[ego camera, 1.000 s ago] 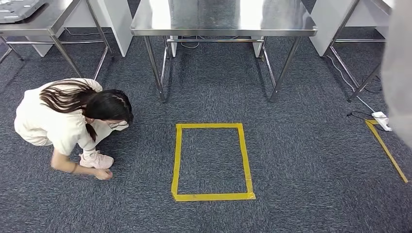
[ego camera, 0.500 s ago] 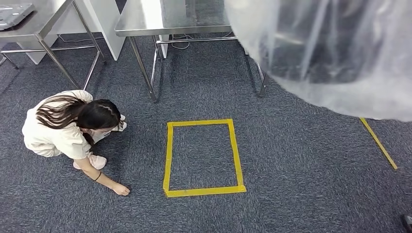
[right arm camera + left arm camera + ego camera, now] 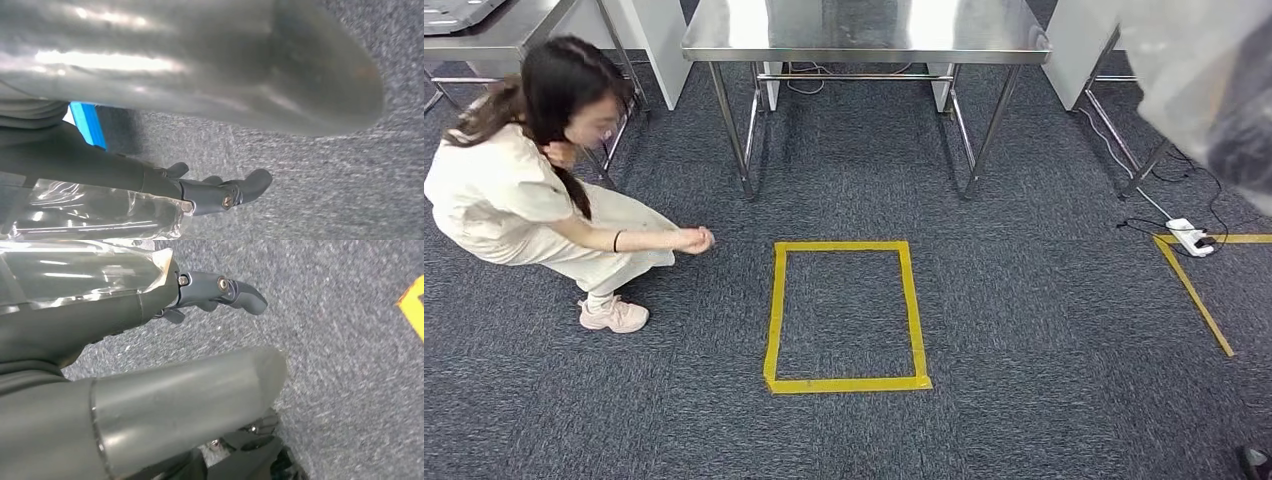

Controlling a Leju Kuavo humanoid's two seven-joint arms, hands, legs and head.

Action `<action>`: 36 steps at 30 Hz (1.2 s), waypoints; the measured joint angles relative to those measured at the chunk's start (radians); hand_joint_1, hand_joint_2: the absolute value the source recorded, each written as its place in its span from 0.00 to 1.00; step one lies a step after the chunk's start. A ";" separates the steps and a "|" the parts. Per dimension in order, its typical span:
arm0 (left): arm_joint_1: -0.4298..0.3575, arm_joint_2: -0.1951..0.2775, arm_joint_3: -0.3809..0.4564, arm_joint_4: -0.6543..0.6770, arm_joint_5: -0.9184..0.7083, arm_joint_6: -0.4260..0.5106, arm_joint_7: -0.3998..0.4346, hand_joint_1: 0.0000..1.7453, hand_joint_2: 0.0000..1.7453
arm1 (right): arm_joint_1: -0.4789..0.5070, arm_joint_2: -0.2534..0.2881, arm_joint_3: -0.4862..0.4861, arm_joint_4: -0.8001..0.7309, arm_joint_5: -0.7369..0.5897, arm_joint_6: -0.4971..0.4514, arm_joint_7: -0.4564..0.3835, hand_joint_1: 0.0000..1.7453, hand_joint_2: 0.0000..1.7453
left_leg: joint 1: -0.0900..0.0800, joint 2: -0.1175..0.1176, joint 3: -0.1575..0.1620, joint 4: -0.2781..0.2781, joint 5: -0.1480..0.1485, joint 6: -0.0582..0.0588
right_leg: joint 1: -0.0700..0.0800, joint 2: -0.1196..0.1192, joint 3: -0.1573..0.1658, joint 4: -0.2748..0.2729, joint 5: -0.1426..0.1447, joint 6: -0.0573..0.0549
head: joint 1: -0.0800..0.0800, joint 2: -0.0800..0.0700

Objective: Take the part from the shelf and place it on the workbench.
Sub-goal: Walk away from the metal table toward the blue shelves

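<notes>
The person (image 3: pixel 534 190) has lifted a hand off the carpet (image 3: pixel 1024 300) and now crouches more upright, arm stretched toward the yellow tape rectangle (image 3: pixel 844 315). My left hand (image 3: pixel 220 290) and my right hand (image 3: pixel 220 192) are open and empty over the carpet. A steel workbench (image 3: pixel 864 30) stands beyond the rectangle.

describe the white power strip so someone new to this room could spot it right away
Start at the steel table at the far middle of the grey carpet, then look to the right, past the next table's legs. The power strip lies on the floor at the corner of the yellow tape angle. It is the one small white block there, with black cables running into it.
</notes>
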 joint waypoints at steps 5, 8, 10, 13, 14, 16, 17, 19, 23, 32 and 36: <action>0.001 -0.004 0.000 0.000 -0.002 0.002 -0.003 0.00 0.00 | 0.000 -0.005 0.000 0.000 0.000 0.000 -0.001 0.00 0.00 | -0.001 0.000 -0.020 0.017 0.008 -0.014 | -0.013 -0.001 0.151 -0.228 0.066 0.040 | 0.011 0.000; 0.000 -0.004 0.000 0.000 -0.003 0.006 -0.005 0.00 0.00 | -0.001 -0.004 0.000 0.000 0.000 0.001 -0.003 0.00 0.00 | -0.007 -0.001 -0.025 0.030 -0.005 -0.017 | -0.016 0.000 0.180 -0.290 0.083 0.027 | 0.006 0.000; 0.001 -0.004 0.000 0.000 -0.005 0.008 -0.006 0.00 0.00 | 0.000 -0.004 0.000 0.000 0.000 0.002 -0.003 0.00 0.00 | -0.003 -0.002 -0.025 0.029 -0.003 -0.014 | -0.015 0.000 0.180 -0.290 0.086 0.021 | -0.001 0.000; 0.001 -0.004 0.000 0.000 -0.009 0.009 -0.006 0.00 0.00 | 0.000 -0.006 0.000 0.000 0.000 0.002 -0.003 0.00 0.00 | 0.003 -0.003 -0.025 0.027 0.009 -0.029 | -0.008 -0.001 0.178 -0.288 0.089 0.015 | -0.004 0.000; 0.001 -0.004 -0.001 0.000 -0.010 0.009 -0.006 0.00 0.00 | 0.000 -0.006 0.000 0.000 -0.001 0.002 -0.003 0.00 0.00 | 0.004 -0.003 -0.025 0.027 0.010 -0.032 | -0.006 -0.001 0.177 -0.287 0.090 0.014 | -0.005 0.000; 0.001 -0.004 -0.001 0.000 -0.011 0.009 -0.006 0.00 0.00 | 0.000 -0.006 0.000 0.000 -0.001 0.003 -0.003 0.00 0.00 | 0.005 -0.003 -0.026 0.027 0.012 -0.034 | -0.004 -0.001 0.175 -0.287 0.090 0.014 | -0.006 0.000; 0.001 -0.004 -0.001 0.000 -0.012 0.009 -0.006 0.00 0.00 | 0.000 -0.006 0.000 0.000 -0.001 0.003 -0.003 0.00 0.00 | 0.006 -0.003 -0.026 0.027 0.012 -0.035 | -0.003 -0.001 0.175 -0.286 0.090 0.014 | -0.006 0.000; 0.001 -0.004 -0.001 0.000 -0.012 0.009 -0.006 0.00 0.00 | 0.000 -0.007 0.000 0.000 -0.002 0.004 -0.003 0.00 0.00 | 0.005 -0.003 -0.027 0.027 0.011 -0.035 | -0.001 0.000 0.173 -0.286 0.090 0.014 | -0.006 0.000; 0.001 -0.004 -0.001 0.000 -0.018 0.008 -0.006 0.00 0.00 | 0.000 -0.008 0.000 0.000 -0.001 0.012 -0.002 0.00 0.00 | 0.003 -0.003 -0.030 0.027 0.011 -0.036 | -0.002 0.000 0.170 -0.286 0.090 0.014 | -0.006 0.000; 0.001 -0.003 -0.002 0.000 -0.014 -0.019 -0.023 0.00 0.00 | 0.000 -0.008 0.000 0.000 -0.008 0.017 0.000 0.00 0.00 | -0.004 -0.003 -0.033 0.030 0.010 -0.035 | -0.008 -0.001 0.170 -0.287 0.091 0.015 | -0.006 0.000; 0.001 -0.001 -0.002 0.000 -0.019 -0.017 -0.028 0.00 0.00 | 0.000 -0.007 0.000 0.000 -0.010 0.017 0.000 0.00 0.00 | -0.007 -0.003 -0.040 0.038 0.004 -0.022 | -0.017 -0.001 0.171 -0.290 0.093 0.024 | -0.009 0.000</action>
